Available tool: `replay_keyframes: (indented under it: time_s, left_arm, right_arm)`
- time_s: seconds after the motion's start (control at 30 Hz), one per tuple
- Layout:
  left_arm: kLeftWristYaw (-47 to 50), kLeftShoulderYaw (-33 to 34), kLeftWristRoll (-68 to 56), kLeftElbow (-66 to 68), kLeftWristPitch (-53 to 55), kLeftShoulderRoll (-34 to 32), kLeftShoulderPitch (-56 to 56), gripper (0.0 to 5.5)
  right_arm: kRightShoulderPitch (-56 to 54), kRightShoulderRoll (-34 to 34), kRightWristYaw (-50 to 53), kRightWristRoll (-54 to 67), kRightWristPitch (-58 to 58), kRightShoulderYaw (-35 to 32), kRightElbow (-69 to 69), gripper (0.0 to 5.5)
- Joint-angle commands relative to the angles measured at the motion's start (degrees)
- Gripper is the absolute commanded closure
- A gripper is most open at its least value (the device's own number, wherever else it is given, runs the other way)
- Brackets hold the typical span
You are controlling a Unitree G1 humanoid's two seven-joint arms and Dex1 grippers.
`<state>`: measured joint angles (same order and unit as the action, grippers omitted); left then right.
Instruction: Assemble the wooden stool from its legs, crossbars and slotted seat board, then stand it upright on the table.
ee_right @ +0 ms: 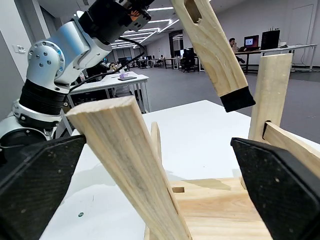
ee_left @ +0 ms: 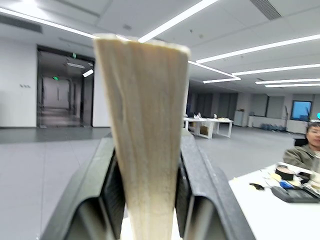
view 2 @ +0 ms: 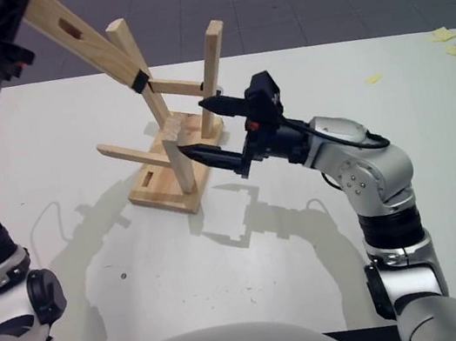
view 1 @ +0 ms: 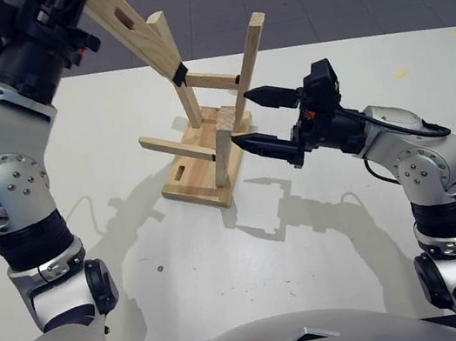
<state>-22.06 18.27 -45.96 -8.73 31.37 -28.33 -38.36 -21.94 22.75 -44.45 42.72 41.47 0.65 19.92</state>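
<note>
The stool (view 1: 198,176) lies inverted on the tabletop (view 1: 327,232). A slotted leg (view 1: 132,28) is clamped in the left gripper (ee_left: 147,150). The right gripper's (view 1: 242,118) fingers are spread wide by the near leg (view 1: 223,145), which should be steadied before insertion.

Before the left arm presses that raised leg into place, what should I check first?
1. Grip: left gripper clamps the held leg on both sides: ok.
2. Bracing: right gripper is open around the front leg, not clamping it: not ok.
3. Base: seat board lies flat on the table: ok.
4. Joint: held leg's dark tip hangs clear of the upper crossbar; not seated: not ok.
5. Fourth corner: lower crossbar has its free end joined to nothing: not ok.
</note>
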Motion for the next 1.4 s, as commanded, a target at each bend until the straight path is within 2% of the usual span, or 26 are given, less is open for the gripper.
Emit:
replay_keyframes:
  time_s: [0.03,0.1,0.17,0.23,0.33,0.53,0.73,0.93,1.17,1.4]
  left_arm:
    - [-0.7,0.0,1.0,0.0,-0.1,-0.5,-0.2,4.45]
    - [-0.7,-0.3,1.1,-0.4,0.0,-0.1,0.0,4.45]
    - [-0.9,-0.7,1.3,-0.5,0.2,0.1,0.0,4.45]
    - [-1.0,-0.7,1.2,-0.6,0.4,0.1,0.2,4.45]
    - [-1.1,-0.5,1.1,-0.5,0.6,0.1,0.3,4.45]
    - [-1.1,-1.1,1.1,-0.8,0.8,0.8,0.0,4.45]
    - [-1.1,-1.2,1.5,-0.3,0.6,0.9,-0.1,4.45]
    - [-1.0,-1.9,2.2,-0.7,0.5,1.4,0.8,4.45]
    - [-1.0,-2.6,3.1,-0.9,0.4,1.6,1.3,4.45]
    - [0.4,-2.6,6.0,0.1,0.3,1.4,1.4,4.45]
  right_arm:
    - [-1.2,-1.3,2.0,1.6,1.5,0.3,1.1,0.1]
    - [-0.9,-1.9,2.9,3.6,3.3,0.2,1.5,0.1]
    - [-0.2,-1.6,3.1,5.5,5.3,0.4,2.7,0.45]
    - [0.5,-1.0,3.2,6.6,6.8,0.8,4.3,0.17]
    - [1.5,-0.9,4.0,7.1,7.6,1.5,6.7,0.1]
    - [1.5,-4.0,11.2,-6.4,0.3,8.6,3.2,0.1]
    - [3.2,-6.3,13.3,-8.4,-0.1,9.9,1.9,1.07]
    - [4.0,-5.2,10.6,-5.8,1.6,9.3,2.7,2.01]
    - [3.9,-5.6,12.1,-8.3,0.4,9.2,0.9,3.15]
    - [6.0,-3.4,11.6,-10.4,-0.3,9.0,-0.3,3.27]
